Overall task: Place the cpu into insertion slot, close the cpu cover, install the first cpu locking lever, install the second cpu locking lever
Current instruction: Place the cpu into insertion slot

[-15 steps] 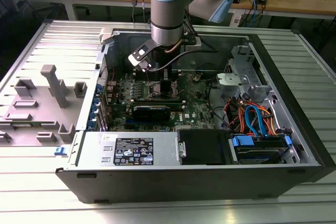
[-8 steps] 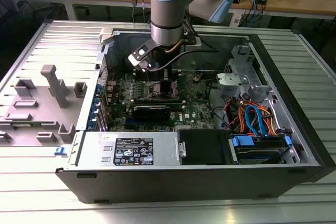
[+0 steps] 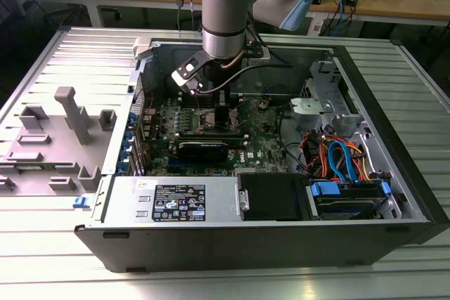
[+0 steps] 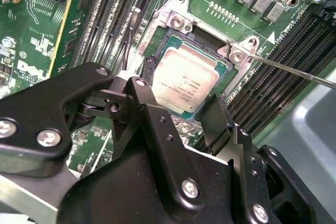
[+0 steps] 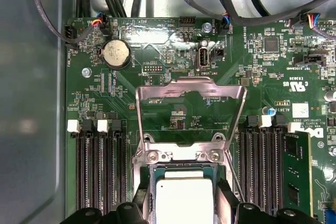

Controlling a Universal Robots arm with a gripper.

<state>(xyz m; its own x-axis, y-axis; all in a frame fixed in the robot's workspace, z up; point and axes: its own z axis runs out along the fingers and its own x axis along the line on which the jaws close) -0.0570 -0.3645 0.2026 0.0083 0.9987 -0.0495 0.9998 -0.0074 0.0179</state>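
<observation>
Cpu, a flat square chip with a dull silver-grey lid and faint print, lies in the insertion slot on the green motherboard. The black gripper hangs low over it, fingers spread to either side of the chip, a sliver of dark socket showing between. Beyond the slot, the silvery cpu cover stands flipped up, board visible through its cut-out. The exterior view places the arm inside the opened computer case.
</observation>
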